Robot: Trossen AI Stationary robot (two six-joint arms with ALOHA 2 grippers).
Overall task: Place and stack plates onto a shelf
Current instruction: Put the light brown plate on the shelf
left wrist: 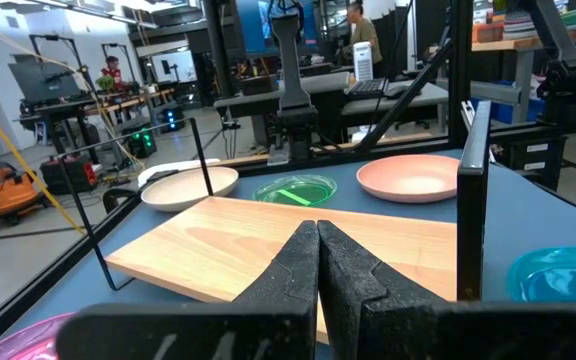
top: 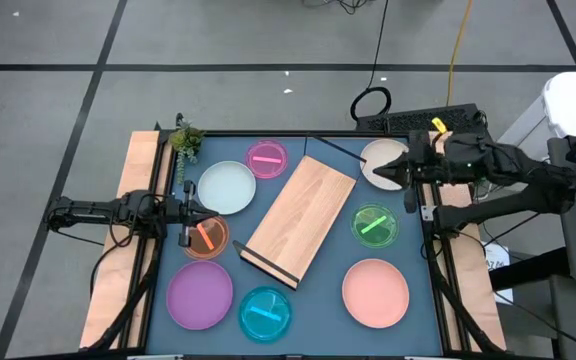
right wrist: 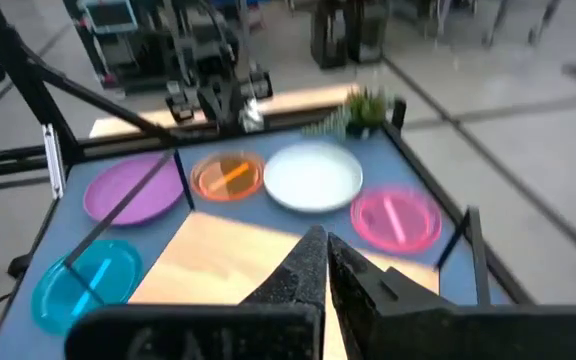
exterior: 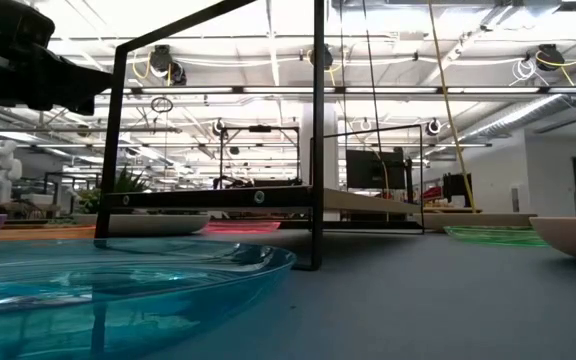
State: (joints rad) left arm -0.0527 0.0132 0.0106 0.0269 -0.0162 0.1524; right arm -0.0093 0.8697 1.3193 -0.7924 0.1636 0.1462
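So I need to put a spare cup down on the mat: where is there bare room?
Bare mat lies between the shelf and the salmon plate, near the front edge. The shelf board itself is bare. The left side is crowded: pale blue-white plate, orange plate and purple plate sit close together.
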